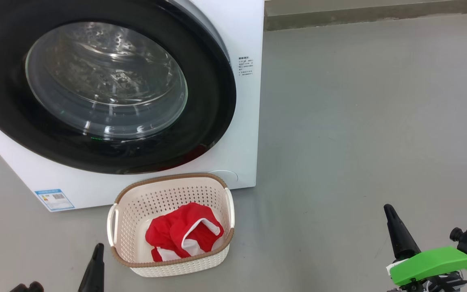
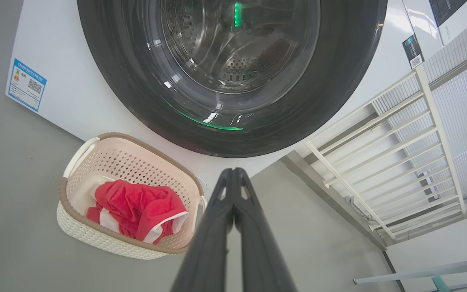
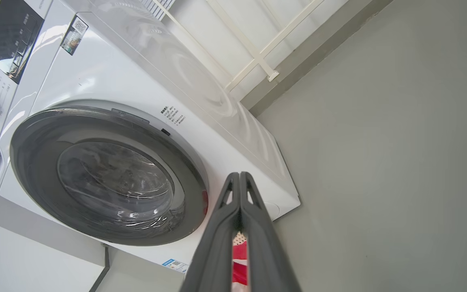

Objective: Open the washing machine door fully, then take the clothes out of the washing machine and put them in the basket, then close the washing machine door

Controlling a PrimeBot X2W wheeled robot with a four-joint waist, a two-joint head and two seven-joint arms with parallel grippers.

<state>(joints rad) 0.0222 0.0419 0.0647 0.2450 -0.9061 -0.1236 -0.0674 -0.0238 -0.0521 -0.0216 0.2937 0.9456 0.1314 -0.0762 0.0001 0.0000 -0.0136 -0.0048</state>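
- Left fingers (image 2: 213,227) and right fingers (image 3: 221,227): pressed together, holding nothing
- Clothes (image 1: 185,233): red heap inside the basket (image 1: 168,178), on the floor just before the washing machine (image 1: 249,48)
- Washing machine door (image 1: 213,101): appears shut flush
- Step: closing seems done; next move, if any, is confirming the latch

Round black-rimmed glass door (image 2: 136,81), shut, on the white front-loading washing machine (image 2: 67,101). A cream perforated plastic basket (image 2: 95,237) on the grey floor (image 2: 14,182) holds red, white-trimmed garments (image 2: 136,207). The left gripper (image 2: 233,172) has its dark fingers pressed together.
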